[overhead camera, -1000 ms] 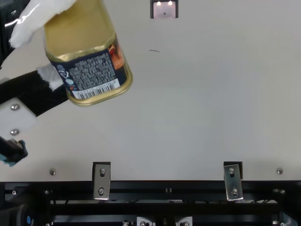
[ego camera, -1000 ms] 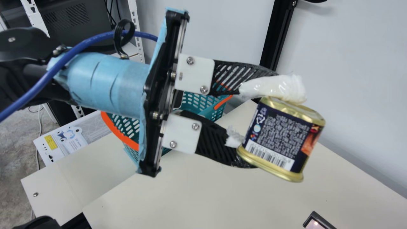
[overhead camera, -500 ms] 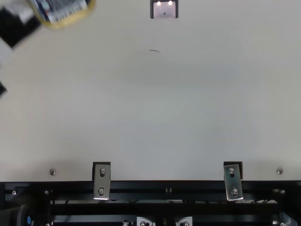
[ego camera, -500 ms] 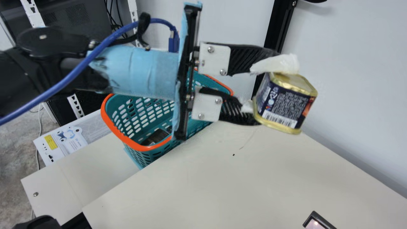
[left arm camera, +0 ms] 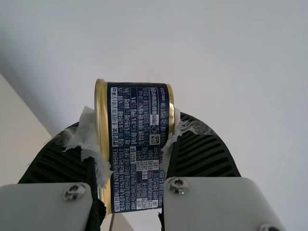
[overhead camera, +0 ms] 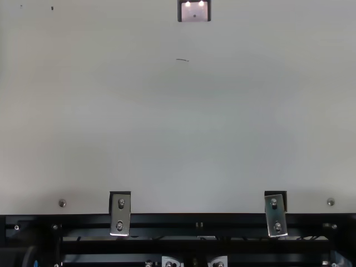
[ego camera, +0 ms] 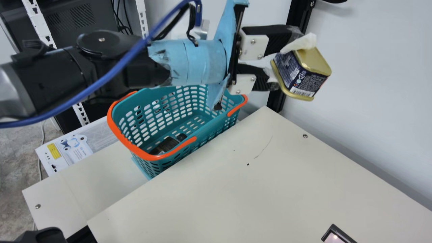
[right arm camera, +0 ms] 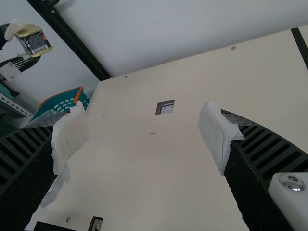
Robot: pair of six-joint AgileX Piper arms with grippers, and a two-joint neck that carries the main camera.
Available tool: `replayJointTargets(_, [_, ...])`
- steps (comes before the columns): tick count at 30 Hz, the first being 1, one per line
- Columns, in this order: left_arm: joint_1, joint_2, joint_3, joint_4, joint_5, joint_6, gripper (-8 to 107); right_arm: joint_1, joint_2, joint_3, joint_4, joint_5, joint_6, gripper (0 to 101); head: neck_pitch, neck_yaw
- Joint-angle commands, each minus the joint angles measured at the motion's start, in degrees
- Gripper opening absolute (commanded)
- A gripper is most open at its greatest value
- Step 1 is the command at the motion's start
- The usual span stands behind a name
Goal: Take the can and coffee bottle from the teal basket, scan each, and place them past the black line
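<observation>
Can point(ego camera: 300, 79) farther off now (tilted, too)

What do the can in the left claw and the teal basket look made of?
The can: probably metal; its bare gold end and rims shine. The basket: likely moulded plastic with a smooth, low sheen, judging by its evenly coloured, slotted walls.

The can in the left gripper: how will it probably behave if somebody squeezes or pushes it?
The can looks like stiff metal, so it should hardly bend. Its flat sides should make it slide rather than roll. Its smooth surface could slip, though white padding on the left gripper probably helps.
</observation>
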Motion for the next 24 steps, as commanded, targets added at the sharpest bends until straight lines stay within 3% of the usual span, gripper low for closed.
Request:
replayJointTargets(1, [-2.5,-1.6,0.1,-5.2,-14.2,12.2,10,0.0,0.0,0.0,0.0,0.0,0.0,101,-1.5,1.1])
replayJointTargets(5, [-5.3,-5.3,-1.1,-9.6,-24.4,22.1,10,0.0,0.0,0.0,0.0,0.0,0.0,101,-1.5,1.1])
replayJointTargets(7, [-5.8,-7.1,-1.7,-8.1,-27.2,23.9,10,0.0,0.0,0.0,0.0,0.0,0.0,101,-1.5,1.1])
replayJointTargets(9, [-6.4,-8.3,-0.7,-4.6,-28.1,22.3,10,0.0,0.0,0.0,0.0,0.0,0.0,101,-1.5,1.1])
replayJointTargets(10, [-6.1,-7.2,-1.7,-9.8,-22.0,20.2,10,0.0,0.0,0.0,0.0,0.0,0.0,101,-1.5,1.1])
replayJointTargets(13, [-6.3,-8.4,-1.2,-10.0,-26.8,23.3,10,0.0,0.0,0.0,0.0,0.0,0.0,101,-1.5,1.1])
replayJointTargets(18, [-6.3,-8.4,-1.2,-10.2,-28.0,23.9,10,0.0,0.0,0.0,0.0,0.0,0.0,101,-1.5,1.1])
replayJointTargets(24, [-6.5,-8.6,-3.6,-1.0,-30.5,21.0,10,0.0,0.0,0.0,0.0,0.0,0.0,101,-1.5,1.1])
